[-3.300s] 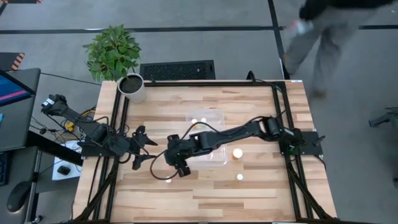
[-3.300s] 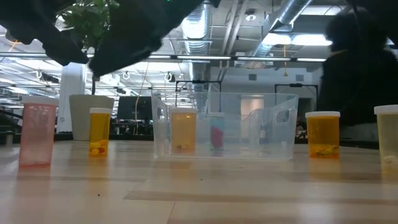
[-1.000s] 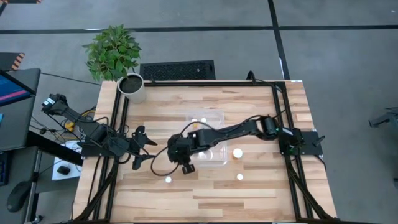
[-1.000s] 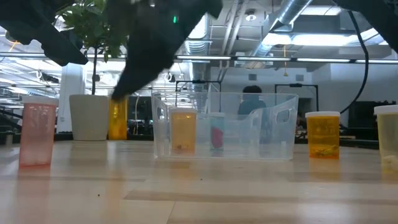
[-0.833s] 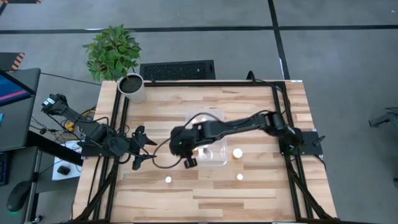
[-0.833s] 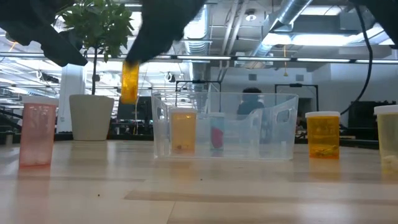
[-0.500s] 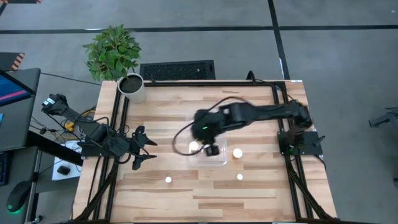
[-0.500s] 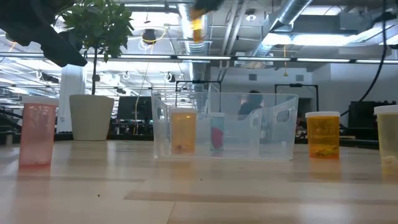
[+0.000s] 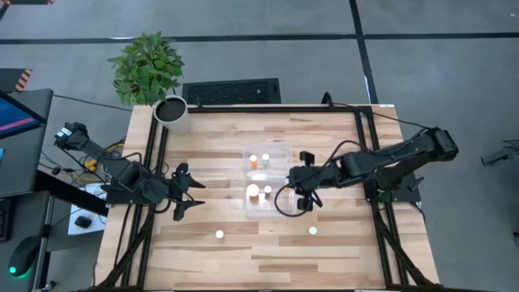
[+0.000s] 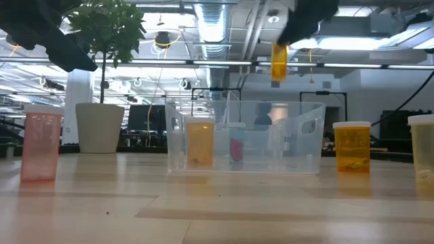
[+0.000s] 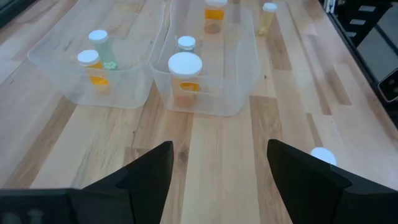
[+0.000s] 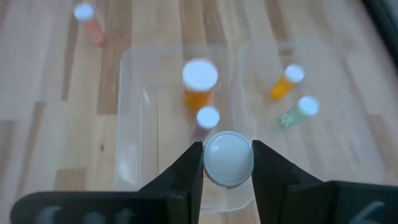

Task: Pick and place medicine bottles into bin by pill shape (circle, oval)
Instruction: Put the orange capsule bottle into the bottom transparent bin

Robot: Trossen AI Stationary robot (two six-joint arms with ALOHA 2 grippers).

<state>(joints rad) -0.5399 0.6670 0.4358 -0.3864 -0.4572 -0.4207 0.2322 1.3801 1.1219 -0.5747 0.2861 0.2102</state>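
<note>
The clear two-compartment bin stands mid-table with several medicine bottles inside, among them a large white-capped one and an orange one. Two capped bottles stand on the wood nearer the front. My right gripper hovers at the bin's right edge, shut on an amber medicine bottle held high over the bin. My left gripper waits open left of the bin. My right gripper pinches the bottle between its two fingers just under the white cap, one finger on each side. The fingers slant down from the table's right side. The bottle hangs upright below them, lifted clear above the bin.
A white plant pot stands at the far left corner. In the low view a pink bottle stands at the left, and an amber bottle and a pale yellowish one stand right of the bin. Black frame rails run along both table sides.
My right gripper has lifted the amber bottle off the table left of the bin. It has carried it up and toward the table's right edge, across the bin, rolling its wrist on the way. The bottle has stayed upright. The left arm has kept still.
</note>
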